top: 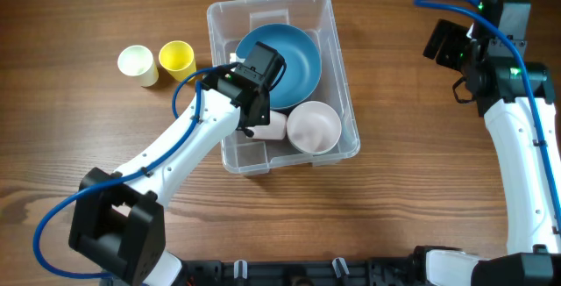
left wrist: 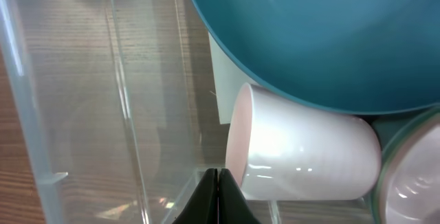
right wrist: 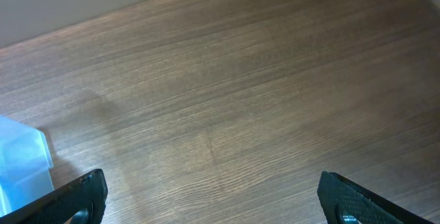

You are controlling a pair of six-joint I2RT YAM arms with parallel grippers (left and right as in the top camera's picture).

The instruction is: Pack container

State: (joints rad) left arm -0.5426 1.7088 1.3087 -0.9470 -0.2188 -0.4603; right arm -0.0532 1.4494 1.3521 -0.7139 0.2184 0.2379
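Observation:
The clear container (top: pixel 337 49) stands mid-table and holds a blue bowl (top: pixel 294 58), a pale bowl (top: pixel 314 126) and a white cup (top: pixel 273 126) lying on its side. My left gripper (top: pixel 250 128) reaches down inside the container, shut with nothing between its fingers. In the left wrist view the gripper (left wrist: pixel 218 196) sits just left of the cup (left wrist: pixel 302 155), below the blue bowl (left wrist: pixel 323 38) and near the container wall (left wrist: pixel 124 100). My right gripper (top: pixel 447 45) hovers open over bare table at the far right, its gripper (right wrist: pixel 213 203) empty.
Two small cups, one pale yellow (top: pixel 138 64) and one bright yellow (top: pixel 176 59), stand on the table left of the container. A corner of the container (right wrist: pixel 24 162) shows at the left edge of the right wrist view.

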